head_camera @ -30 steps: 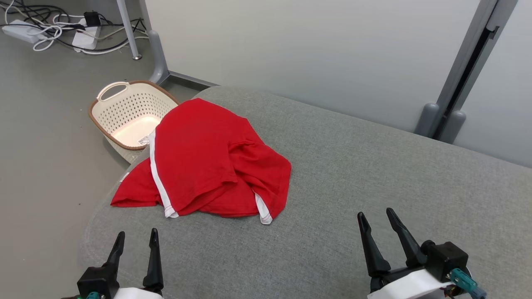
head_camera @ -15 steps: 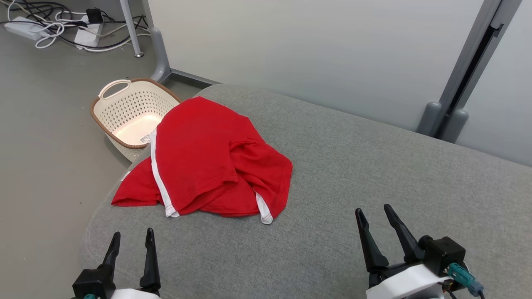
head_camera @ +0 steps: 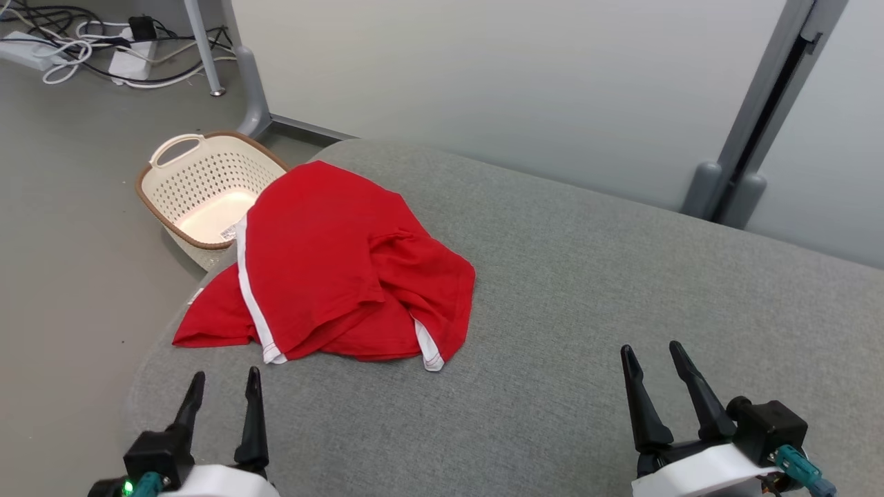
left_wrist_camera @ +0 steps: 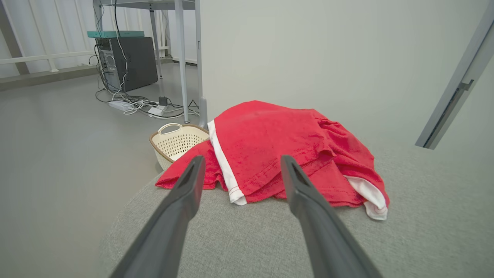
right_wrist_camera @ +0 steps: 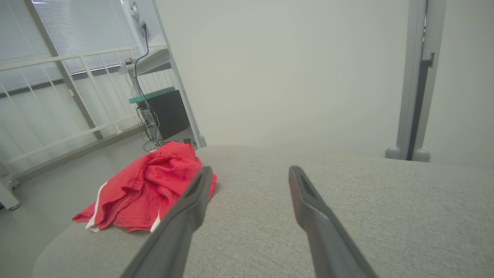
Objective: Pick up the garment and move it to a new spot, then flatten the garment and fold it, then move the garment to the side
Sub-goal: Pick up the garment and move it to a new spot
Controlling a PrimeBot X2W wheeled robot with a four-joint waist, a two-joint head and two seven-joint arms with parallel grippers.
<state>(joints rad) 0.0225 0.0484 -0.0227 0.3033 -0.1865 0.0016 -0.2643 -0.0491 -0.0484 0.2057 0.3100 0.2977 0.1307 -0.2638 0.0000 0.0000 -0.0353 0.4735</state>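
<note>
1. Left gripper (head_camera: 226,374): nearest item, low on the left. Fingers spread wide, empty. It hovers over the cushion (head_camera: 587,290), just short of the garment's near hem and not touching it.
2. Right gripper (head_camera: 650,348): low on the right. Fingers spread wide, empty. It is over bare cushion, well apart from the garment.
3. Cushion: grey woven fabric, broad and flat, with a rounded left corner.
4. Garment (head_camera: 324,262): red with white stripes, lying in a crumpled, partly doubled heap on the left part of the cushion. One red corner reaches the cushion's left edge. A white stripe runs down its left side, and a second white trim shows at the near right hem.
5. Basket (head_camera: 228,172): cream, perforated, with a brown rim and a loop handle. It stands on the floor (head_camera: 69,241) just beyond the cushion's left edge, partly hidden behind the garment. A label lies inside.
6. Partition (head_camera: 483,83): pale panel behind the cushion, with a grey post (head_camera: 760,103) to the right.
7. Cables (head_camera: 69,48): a tangle with power strips on the floor at far left, beside a table leg.
8. Computer tower (left_wrist_camera: 129,58): dark, farthest back, under a table.
</note>
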